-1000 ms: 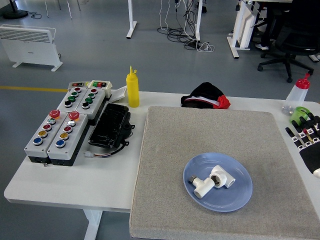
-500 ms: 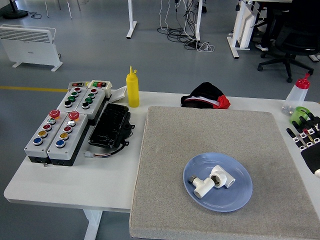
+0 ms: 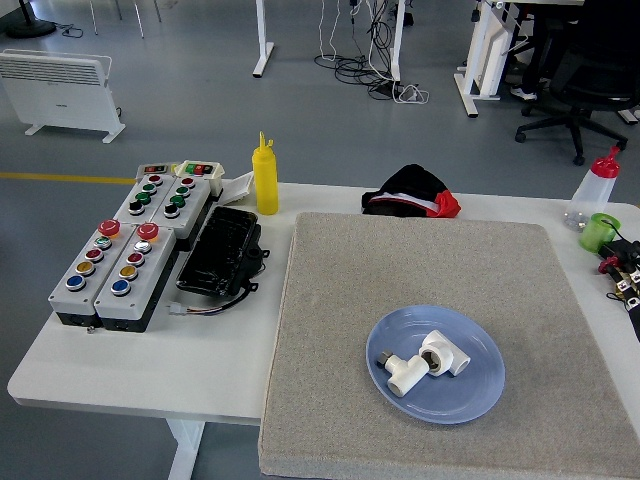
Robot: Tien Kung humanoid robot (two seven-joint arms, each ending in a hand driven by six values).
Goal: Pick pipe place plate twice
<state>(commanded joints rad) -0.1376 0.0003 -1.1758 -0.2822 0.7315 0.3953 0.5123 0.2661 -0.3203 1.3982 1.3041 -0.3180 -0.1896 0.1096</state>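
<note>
2 pipes (image 3: 428, 364) on plate (image 3: 470, 395); right hand (image 3: 626, 272) at edge.

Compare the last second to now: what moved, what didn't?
Only the right hand moved: it has pulled back toward the table's right edge and is now mostly out of frame, holding nothing. Nothing was grasped or released. Both white pipe fittings lie in the same spot on the blue plate, and the grey mat has not shifted.

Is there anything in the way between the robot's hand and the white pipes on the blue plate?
No. The right hand is at the table's right edge, and only bare grey mat lies between it and the two pipes, which already lie on the plate.
</note>
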